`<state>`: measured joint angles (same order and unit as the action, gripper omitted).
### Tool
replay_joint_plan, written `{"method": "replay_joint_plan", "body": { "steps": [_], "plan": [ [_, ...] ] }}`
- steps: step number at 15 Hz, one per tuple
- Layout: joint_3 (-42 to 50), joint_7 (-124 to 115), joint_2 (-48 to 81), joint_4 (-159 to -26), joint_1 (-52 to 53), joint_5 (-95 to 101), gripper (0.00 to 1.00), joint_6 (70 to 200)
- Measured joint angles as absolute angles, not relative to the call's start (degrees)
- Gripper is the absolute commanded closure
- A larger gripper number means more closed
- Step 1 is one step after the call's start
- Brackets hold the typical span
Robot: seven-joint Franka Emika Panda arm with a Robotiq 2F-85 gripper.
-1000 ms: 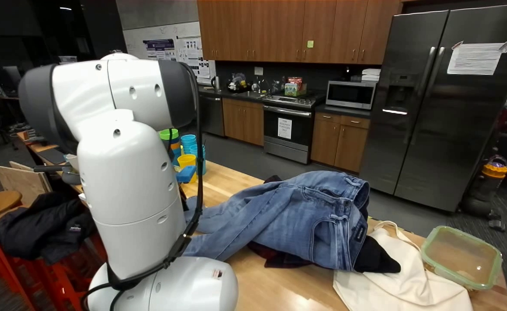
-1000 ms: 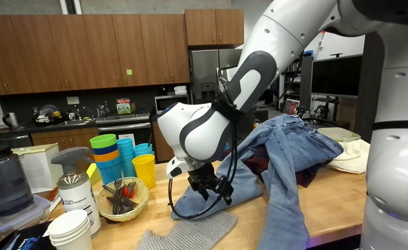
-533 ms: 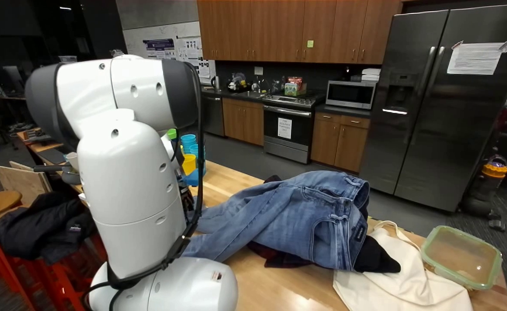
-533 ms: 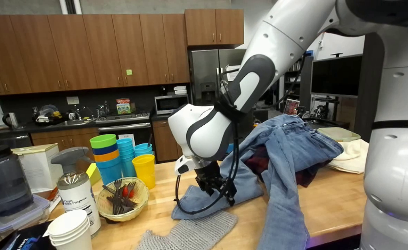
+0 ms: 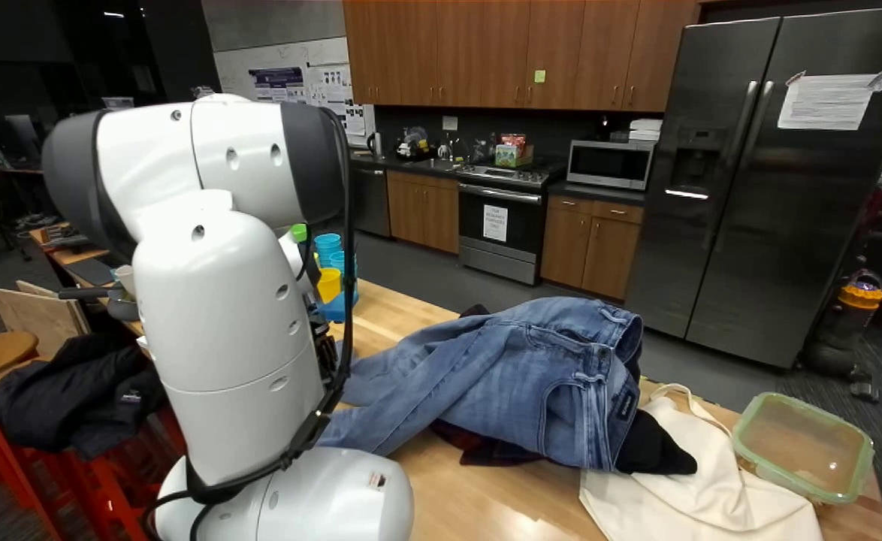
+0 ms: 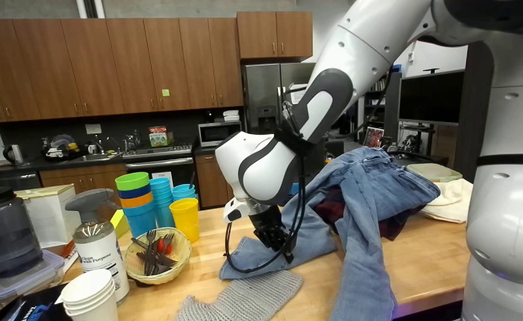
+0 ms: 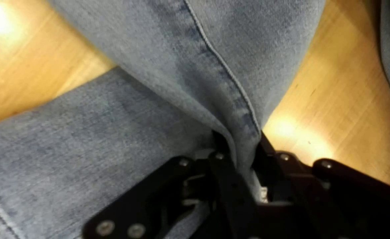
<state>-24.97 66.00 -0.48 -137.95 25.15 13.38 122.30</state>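
A pair of blue jeans [image 5: 501, 368] lies in a heap across the table, its waist end on the side away from the arm's base. In the wrist view, my gripper [image 7: 241, 142] is shut on a bunched fold of the denim [image 7: 225, 83], with a raised seam running down into the grip. Its black fingers [image 7: 264, 146] press on both sides of the fold. An exterior view shows the gripper [image 6: 284, 254] pointing down at a lower leg of the jeans [image 6: 257, 258]. Dark plaid cloth [image 6: 333, 205] sticks out from under the jeans.
Close to the gripper lies a grey knit cloth [image 6: 252, 294]. A basket [image 6: 184, 256] of dark forks, stacked coloured cups [image 6: 139, 214], a spray bottle [image 6: 99, 249] and white cups [image 6: 92, 298] stand nearby. A cream tote bag [image 5: 696, 488] and a lidded container [image 5: 801, 447] lie beyond the waistband.
My gripper has shifted right in an exterior view and down onto the denim. Its jaws have gone from wide apart to closed on the fold.
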Motion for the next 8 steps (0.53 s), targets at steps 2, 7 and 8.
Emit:
{"method": "replay_joint_plan", "body": {
  "steps": [2, 7, 8],
  "plan": [
    [-25.1, 66.0, -0.8, -137.3, 25.2, 13.4, 0.99, 121.9],
    [-26.2, 64.3, -2.5, -133.3, 26.5, 13.3, 0.98, 119.1],
    [-26.6, 63.9, -3.0, -132.1, 26.9, 13.2, 0.98, 118.0]
  ]
}}
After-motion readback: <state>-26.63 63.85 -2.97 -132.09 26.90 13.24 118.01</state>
